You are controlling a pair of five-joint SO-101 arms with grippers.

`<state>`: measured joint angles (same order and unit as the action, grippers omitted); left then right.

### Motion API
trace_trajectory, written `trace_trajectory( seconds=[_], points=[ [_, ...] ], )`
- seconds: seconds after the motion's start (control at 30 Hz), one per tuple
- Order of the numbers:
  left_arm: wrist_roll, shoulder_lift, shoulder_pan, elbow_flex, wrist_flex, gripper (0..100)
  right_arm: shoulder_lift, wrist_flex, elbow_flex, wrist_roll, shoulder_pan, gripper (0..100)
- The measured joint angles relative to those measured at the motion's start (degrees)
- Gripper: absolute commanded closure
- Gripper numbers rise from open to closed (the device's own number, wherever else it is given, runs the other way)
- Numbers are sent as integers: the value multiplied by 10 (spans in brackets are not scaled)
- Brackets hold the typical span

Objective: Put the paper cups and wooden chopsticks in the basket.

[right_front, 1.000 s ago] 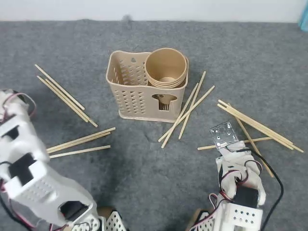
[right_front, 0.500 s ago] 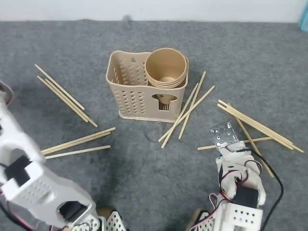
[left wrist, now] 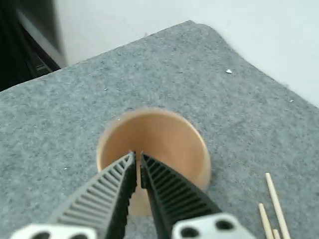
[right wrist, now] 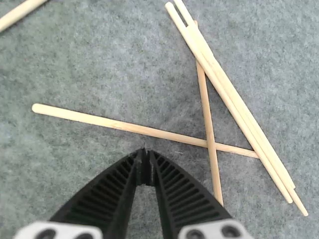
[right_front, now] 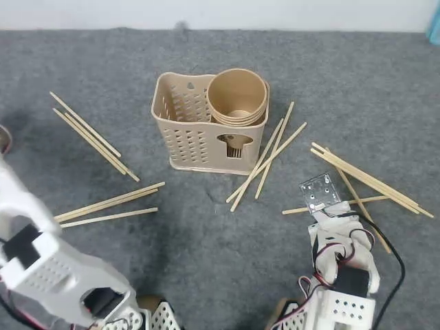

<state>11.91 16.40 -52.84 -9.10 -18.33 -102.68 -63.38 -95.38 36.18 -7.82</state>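
High view: partway through, with stacked cups (right_front: 237, 93) in the basket (right_front: 199, 141), chopsticks (right_front: 115, 199) strewn on both sides of it, one cup (left wrist: 164, 134) far left of it beneath the closed, empty left gripper (left wrist: 138, 155); right gripper (right wrist: 145, 152) likewise.

High: overhead, basket (right_front: 210, 124) central.
Left wrist: close over cup (left wrist: 169, 134).
Right wrist: close over chopsticks (right wrist: 134, 128) right of basket, shared with high.
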Motion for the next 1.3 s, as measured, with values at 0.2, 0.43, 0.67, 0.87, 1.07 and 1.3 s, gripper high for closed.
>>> trace_trajectory(
  seconds=[0.2,0.43,0.67,0.87,1.07,1.3],
  points=[
    [0,0,-5,13,0,983,0,0,0,0,0,991],
    [-11,0,-22,44,-36,725,0,0,0,0,0,991],
    [-35,-33,-15,131,-275,660,0,0,0,0,0,991],
    [-40,20,3,285,-435,677,0,0,0,0,0,991],
    [-40,157,4,469,-529,677,0,0,0,0,0,991],
    [-68,320,3,680,-606,677,0,0,0,0,0,991]
  ],
)
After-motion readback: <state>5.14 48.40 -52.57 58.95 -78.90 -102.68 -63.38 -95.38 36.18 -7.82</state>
